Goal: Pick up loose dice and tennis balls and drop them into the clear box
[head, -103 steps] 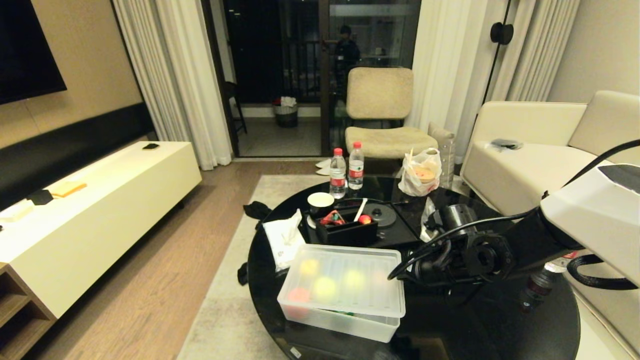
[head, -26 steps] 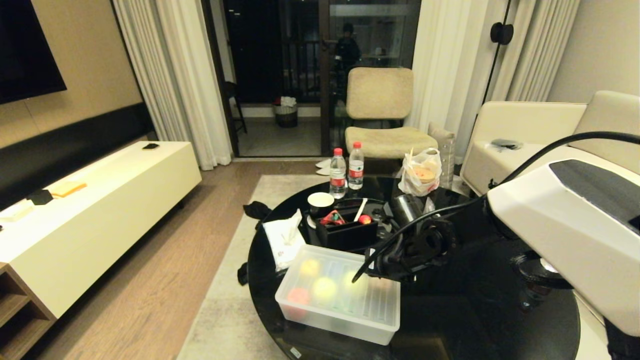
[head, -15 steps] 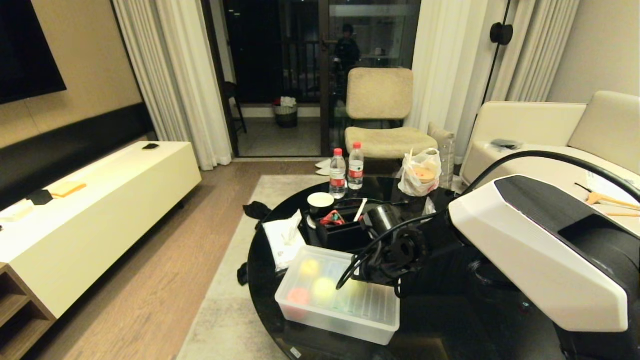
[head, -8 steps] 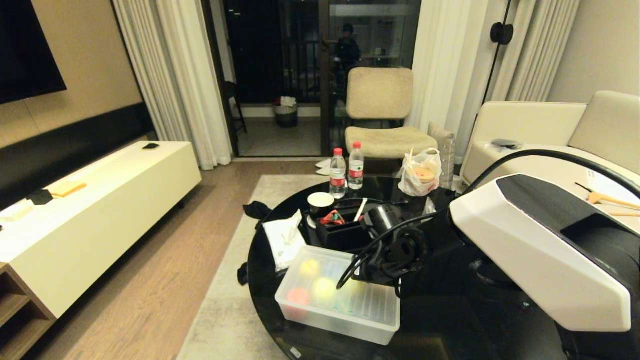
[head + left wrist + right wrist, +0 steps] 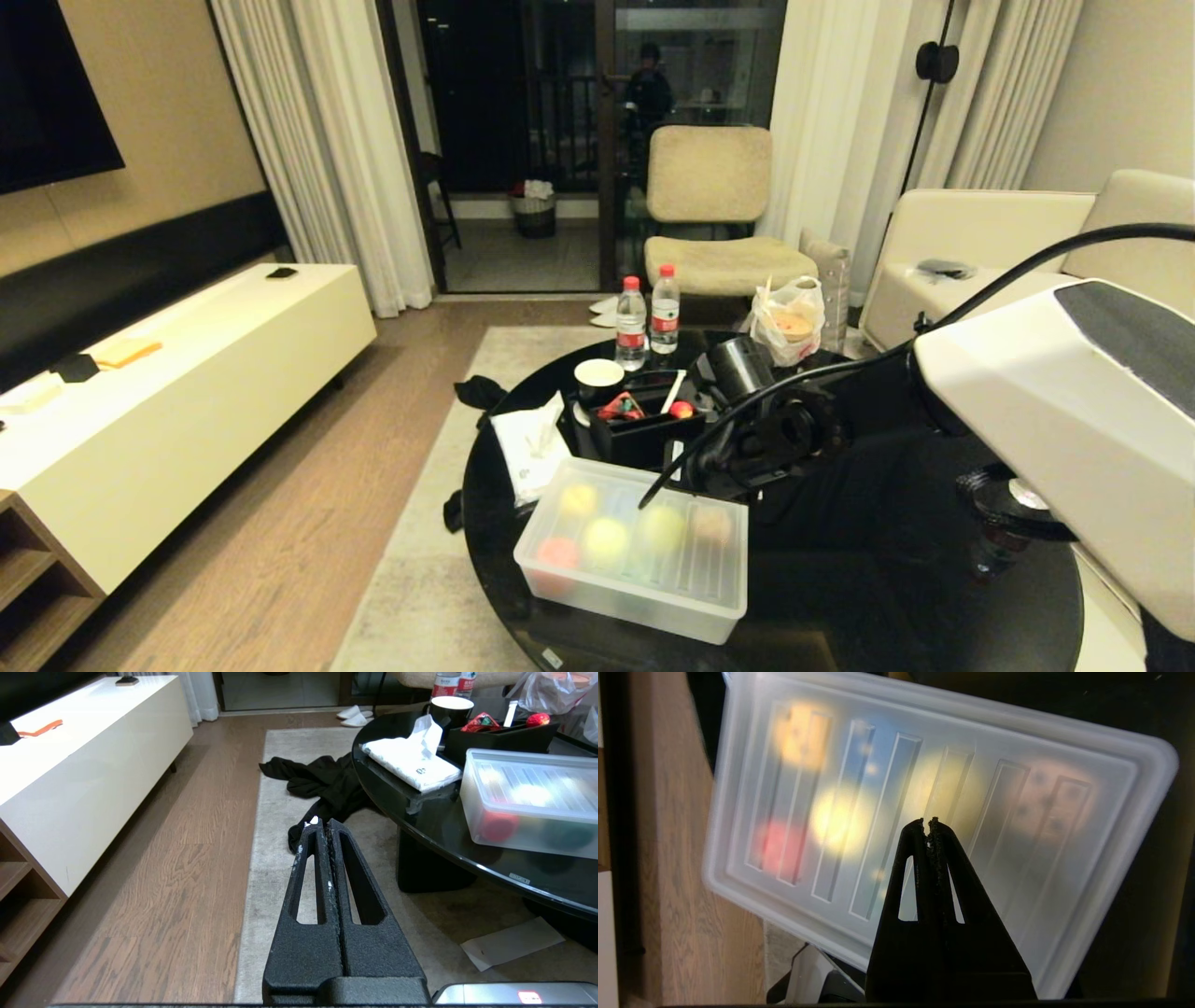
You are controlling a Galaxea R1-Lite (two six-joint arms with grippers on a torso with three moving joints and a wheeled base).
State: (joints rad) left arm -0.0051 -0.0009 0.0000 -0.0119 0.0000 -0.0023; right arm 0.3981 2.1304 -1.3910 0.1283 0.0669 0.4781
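- The clear box [image 5: 635, 560] sits on the near left part of the round black desk [image 5: 896, 597], its ribbed lid [image 5: 924, 826] seated on top. Through the lid show the dice [image 5: 1052, 798] (beige, yellow, red-orange, a blue blur) and two tennis balls [image 5: 838, 819].
- No loose die or ball shows on the desk, so the gathering looks done; judging from that, the step in hand is clearing the arm away from the closed box.
- The right claw [image 5: 928, 828] hangs above the lid's middle, its jaws pinched together with nothing between them.
- To do this well: lift straight up before swinging aside, so the tips do not drag the lid, and keep the cable off the black organiser tray [image 5: 639, 429] just behind.
- The left claw [image 5: 321, 828] is parked low beside the desk over the rug, jaws pressed together, empty.
- Compared with a second ago, the right arm has drawn up and back toward the sofa side, uncovering the lid's right end and the beige die; the box itself has stayed put.
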